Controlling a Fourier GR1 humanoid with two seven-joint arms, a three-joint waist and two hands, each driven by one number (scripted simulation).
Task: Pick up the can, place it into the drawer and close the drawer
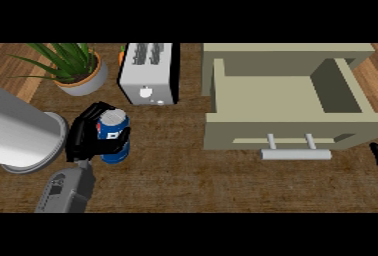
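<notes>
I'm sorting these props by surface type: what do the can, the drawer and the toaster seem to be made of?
The can, held in the left hand: likely metal, with a silvery lid and a glossy blue printed label. The drawer: matte beige panels, perhaps painted wood or laminate; its pale grey handle looks like brushed metal. The toaster: smooth white casing, plastic or enamelled metal, with dark slots on top.
</notes>
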